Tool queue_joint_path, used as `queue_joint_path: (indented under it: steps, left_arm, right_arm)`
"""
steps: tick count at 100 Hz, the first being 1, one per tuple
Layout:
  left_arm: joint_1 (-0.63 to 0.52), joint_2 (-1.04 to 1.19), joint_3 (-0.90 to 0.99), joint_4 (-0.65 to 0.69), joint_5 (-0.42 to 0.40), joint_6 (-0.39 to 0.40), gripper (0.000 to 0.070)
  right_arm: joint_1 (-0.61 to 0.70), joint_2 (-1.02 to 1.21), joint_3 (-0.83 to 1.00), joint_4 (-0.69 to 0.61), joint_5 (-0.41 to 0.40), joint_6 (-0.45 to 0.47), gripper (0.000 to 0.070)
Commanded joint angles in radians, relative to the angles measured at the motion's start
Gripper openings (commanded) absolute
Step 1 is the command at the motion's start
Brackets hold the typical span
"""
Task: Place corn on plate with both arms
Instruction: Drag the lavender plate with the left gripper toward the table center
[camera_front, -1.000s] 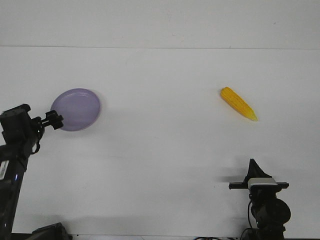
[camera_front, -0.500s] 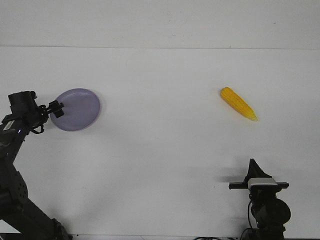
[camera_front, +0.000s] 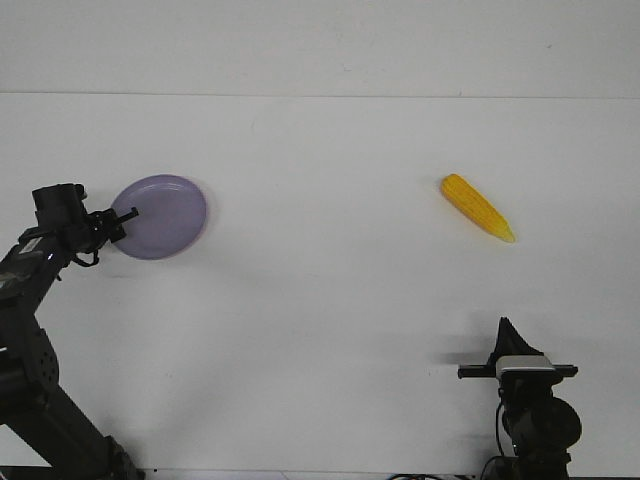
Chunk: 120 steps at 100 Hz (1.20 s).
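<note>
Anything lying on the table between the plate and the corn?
No. In the front view, the stretch between the lavender plate and the corn cob is bare white table.

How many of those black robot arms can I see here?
2. The left arm rises along the table's left edge, its fingers at the rim of the purple plate. The right arm sits low at the near right, away from the corn.

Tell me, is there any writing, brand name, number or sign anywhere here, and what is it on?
None can be read.
The plate: plain, no marking.
The corn: only kernels.
The left gripper and right gripper: dark parts, no legible label.
The table: bare white.
</note>
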Motion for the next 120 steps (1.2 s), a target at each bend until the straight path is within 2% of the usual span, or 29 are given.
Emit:
queue_joint_path:
  steps: [1,12,36,54,68,89,102,120]
  left_arm:
    - [0.001,0.025,0.018,-0.004,-0.006,0.002,0.0010]
    - [0.001,0.004,0.018,-0.020,0.010,0.010,0.0010]
    - [-0.005,-0.207,0.017,-0.135,0.159,0.008,0.0010]
    - [-0.075,-0.457,0.003,-0.222,0.174,-0.002,0.0010]
    - [-0.203,-0.632,-0.072,-0.251,0.178,-0.019,0.0009]
    - [-0.477,-0.789,-0.307,-0.244,0.172,-0.065,0.0009]
    - [-0.625,-0.806,-0.446,-0.159,0.149,-0.148,0.0009]
    - [-0.749,-0.750,-0.573,-0.001,0.138,-0.232,0.0009]
  right_arm:
    - [0.001,0.000,-0.003,0.012,0.000,0.003,0.0016]
    - [0.001,0.000,-0.003,0.013,0.000,0.003,0.0016]
    - [0.001,0.000,-0.003,0.013,0.000,0.003,0.0016]
    - [0.001,0.000,-0.003,0.013,0.000,0.003,0.0016]
    - [0.001,0.000,-0.003,0.013,0.000,0.003,0.0016]
    - [0.001,0.000,-0.003,0.013,0.000,0.003,0.0016]
    - [0.001,0.000,-0.003,0.013,0.000,0.003,0.0016]
    - [0.001,0.000,-0.003,0.012,0.000,0.003,0.0016]
